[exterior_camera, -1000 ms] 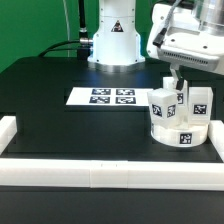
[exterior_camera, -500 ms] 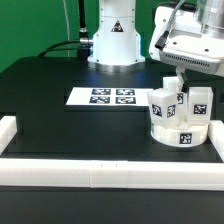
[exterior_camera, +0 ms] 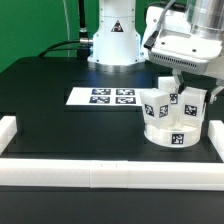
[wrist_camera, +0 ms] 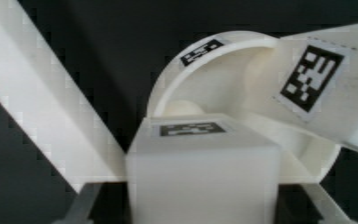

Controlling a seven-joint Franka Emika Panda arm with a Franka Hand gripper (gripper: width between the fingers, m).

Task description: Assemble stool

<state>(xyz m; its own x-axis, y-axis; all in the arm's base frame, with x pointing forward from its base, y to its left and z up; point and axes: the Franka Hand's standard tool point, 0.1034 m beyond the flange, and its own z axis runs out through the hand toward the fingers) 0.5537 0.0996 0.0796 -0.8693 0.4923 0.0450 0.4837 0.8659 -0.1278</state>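
The white round seat (exterior_camera: 168, 131) stands at the exterior view's right. Tagged blocky legs stand up from it, one on the left (exterior_camera: 157, 104) and one on the right (exterior_camera: 193, 105). My gripper (exterior_camera: 176, 84) comes down from above over the right one. In the wrist view a white leg (wrist_camera: 197, 160) with a tag on its end sits between my fingers (wrist_camera: 87, 200), which close on its sides. Beyond it are the curved seat rim (wrist_camera: 220, 62) and another tagged leg (wrist_camera: 314, 72). My fingertips show on either side of the right leg in the exterior view.
The marker board (exterior_camera: 103, 97) lies flat mid-table. White border rails run along the front (exterior_camera: 110, 172), the left (exterior_camera: 8, 130) and the right (exterior_camera: 214, 135); one also shows in the wrist view (wrist_camera: 43, 100). The arm's base (exterior_camera: 112, 40) stands at the back.
The seat with its legs has shifted toward the exterior view's left and turned slightly. My gripper has moved left with it.
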